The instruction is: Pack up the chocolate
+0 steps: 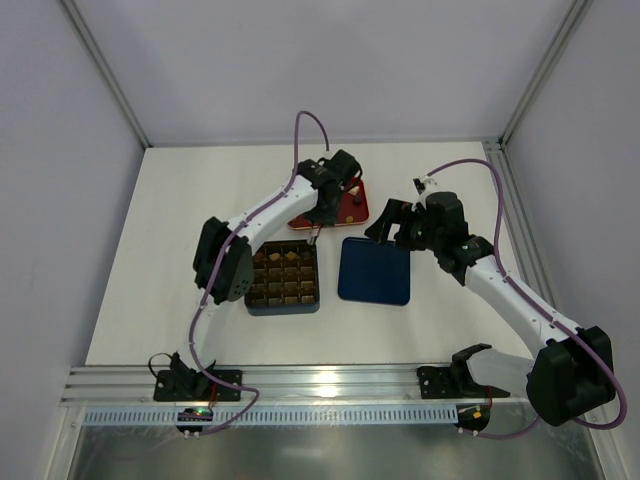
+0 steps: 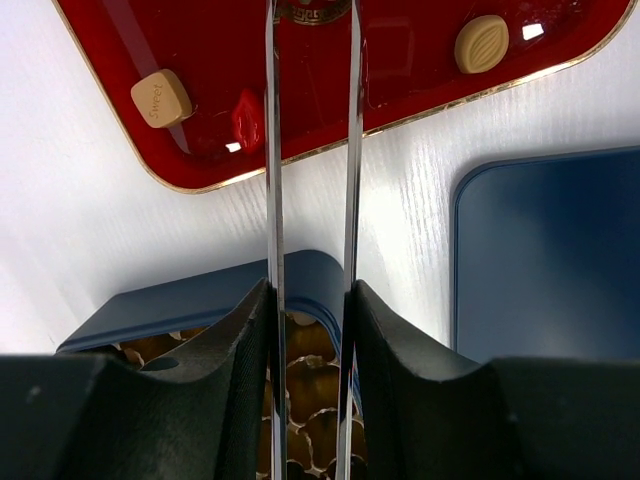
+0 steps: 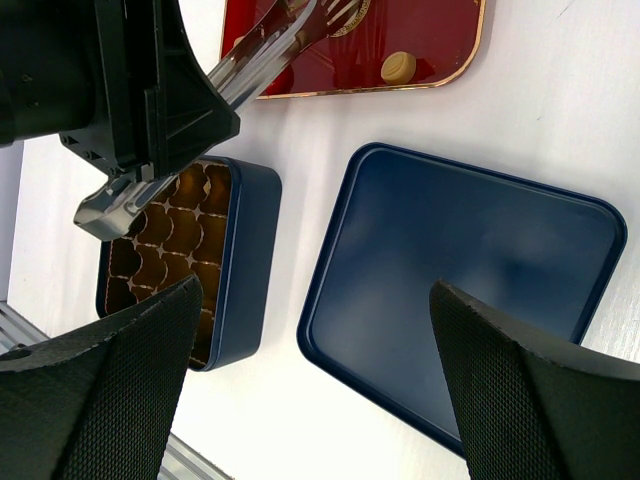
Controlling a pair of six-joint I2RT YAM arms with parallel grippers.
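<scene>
Left fingers (image 2: pixel 232 362) narrowly parted, right fingers (image 3: pixel 110 390) wide apart

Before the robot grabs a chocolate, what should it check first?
1. Chocolate on the red tray: ok, a tan cube and a tan round lie there.
2. Room in the box: ok, empty cups show and the lid lies beside it.
3. Aim of the left tool: not ok, its blades point between the two pieces.
4. Is the left tool empty: cannot tell, its tips run off the wrist picture.
5. Is the right tool out of the way: ok, it hangs open above the lid, apart from the tray.
</scene>
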